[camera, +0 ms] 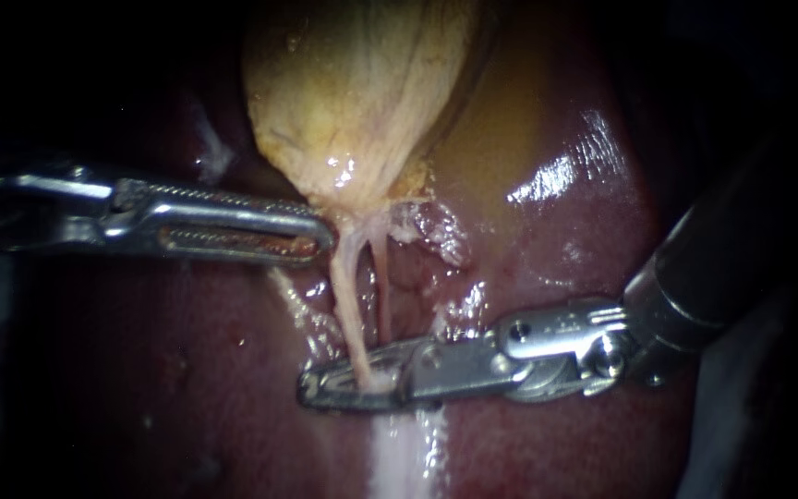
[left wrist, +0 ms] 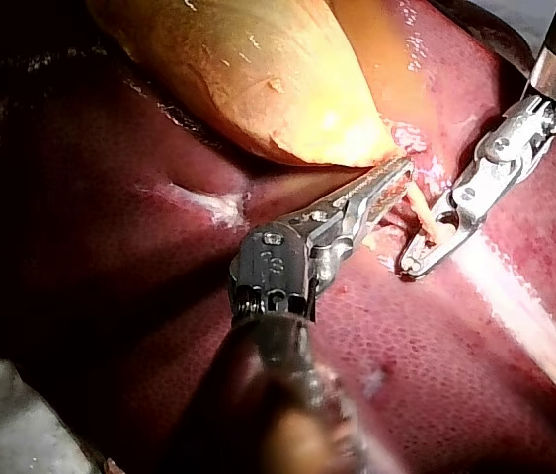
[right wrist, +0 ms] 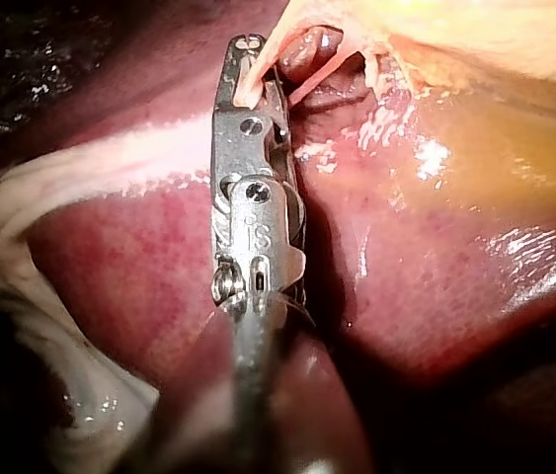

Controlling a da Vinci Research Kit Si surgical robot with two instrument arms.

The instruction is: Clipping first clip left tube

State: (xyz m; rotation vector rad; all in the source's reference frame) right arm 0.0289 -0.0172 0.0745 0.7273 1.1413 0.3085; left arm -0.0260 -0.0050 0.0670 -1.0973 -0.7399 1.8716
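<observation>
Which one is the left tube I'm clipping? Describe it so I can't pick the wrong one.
Start at the yellowish gallbladder lying on the dark red liver. Two tubes drop from its narrow end; the left tube is the thicker, paler one, and unlike the thin redder tube beside it, it runs down into the right instrument's end effector.

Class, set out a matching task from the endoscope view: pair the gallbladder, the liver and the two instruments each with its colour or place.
Column A
1 gallbladder
2 liver
3 left instrument
4 right instrument

Column B
a dark red and glistening
b pale yellow
c closed around the left tube
d tip beside the gallbladder's narrow lower end

Pairs: 1-b, 2-a, 3-d, 4-c
</observation>
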